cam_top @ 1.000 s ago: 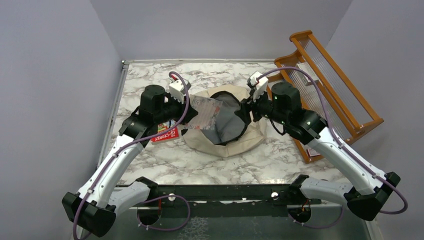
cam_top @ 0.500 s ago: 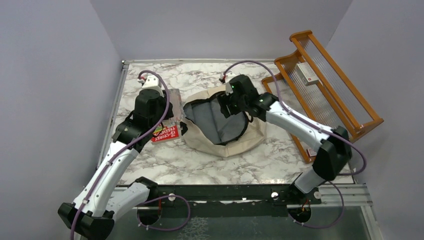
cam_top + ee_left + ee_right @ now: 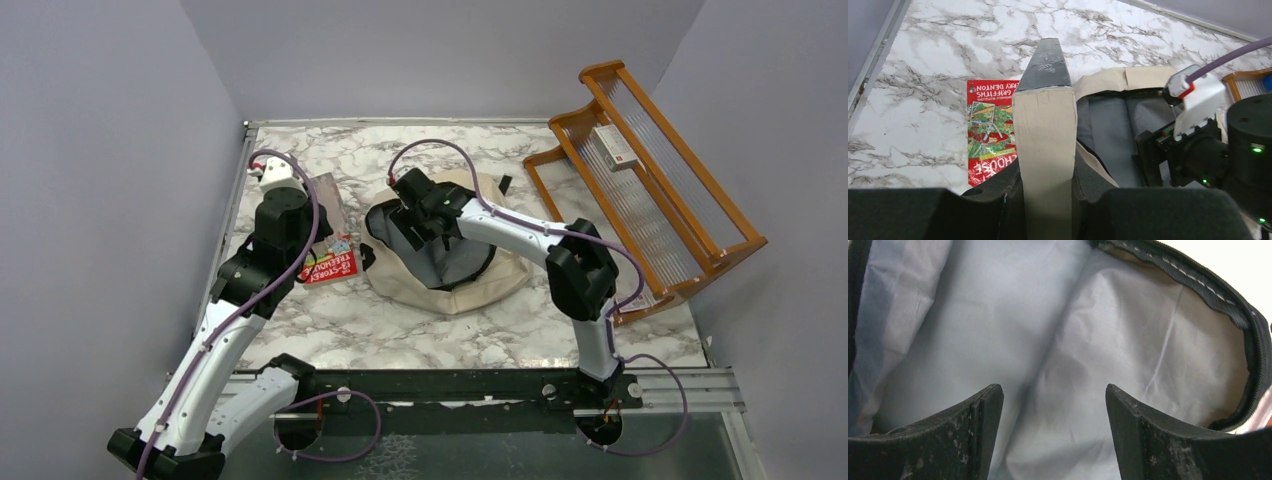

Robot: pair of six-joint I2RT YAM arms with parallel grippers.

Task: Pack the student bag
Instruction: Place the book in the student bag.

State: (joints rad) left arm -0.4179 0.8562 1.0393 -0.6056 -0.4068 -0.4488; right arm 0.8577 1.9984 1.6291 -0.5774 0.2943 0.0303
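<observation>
The left tool clamps a thick book at nine o'clock of the student bag, whose mouth the right tool, wide and empty, seemingly props open.

Top external view: bright, even overhead illumination, with soft, short shadows beneath the arms on the table, no glare, and sharp detail throughout; wall lines lean outward toward the corners. Left wrist view: the marble is well exposed and in focus, the left gripper along the bottom is underexposed to near black, and the page edge of the clamped book is slightly soft. Right wrist view: dim inside the student bag, with shaded lining creases, an upper right corner blown out to white, and the right gripper dark and soft-edged.
</observation>
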